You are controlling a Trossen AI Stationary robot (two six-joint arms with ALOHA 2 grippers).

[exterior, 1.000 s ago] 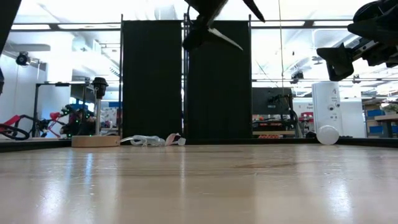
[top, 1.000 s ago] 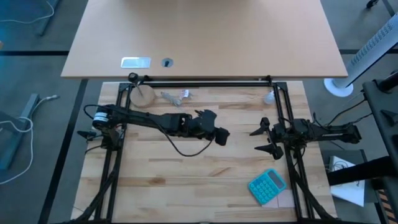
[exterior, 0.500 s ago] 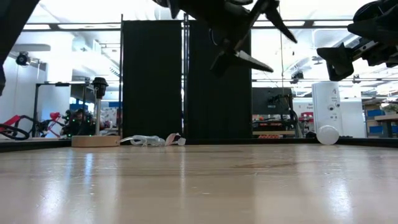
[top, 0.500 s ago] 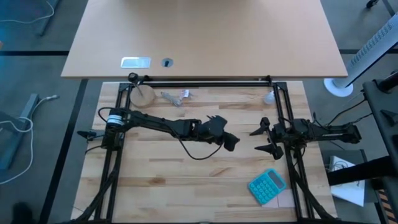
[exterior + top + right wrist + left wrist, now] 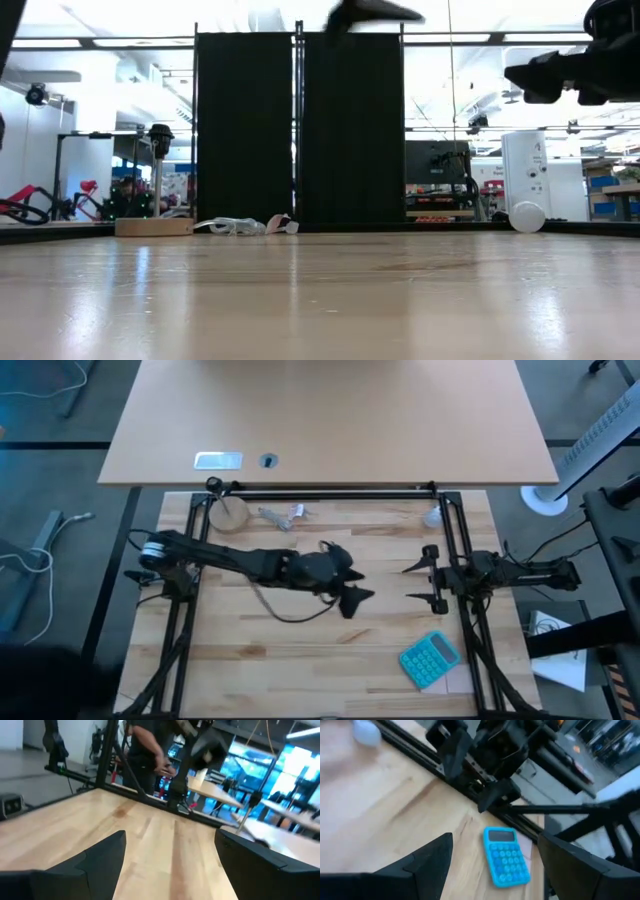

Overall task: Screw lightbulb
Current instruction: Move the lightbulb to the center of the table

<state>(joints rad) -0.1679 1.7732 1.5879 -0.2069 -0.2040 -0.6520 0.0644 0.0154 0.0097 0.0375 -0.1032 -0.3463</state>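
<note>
One lightbulb (image 5: pixel 432 517). One wooden disc (image 5: pixel 229 514). One crumpled wrapper (image 5: pixel 282 514). One blue calculator (image 5: pixel 430 660). Two grippers: left gripper (image 5: pixel 347 575), right gripper (image 5: pixel 417 583).

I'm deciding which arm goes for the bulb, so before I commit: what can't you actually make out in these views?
- Lightbulb: high view shows a tiny pale blob beside the frame post; low view hides its screw neck.
- Socket on the wooden disc: opening too small to read.
- Left gripper: cut off by the low view's top edge.
- Clear wrapper: contents unclear.
- Right gripper: waits open, right side.
</note>
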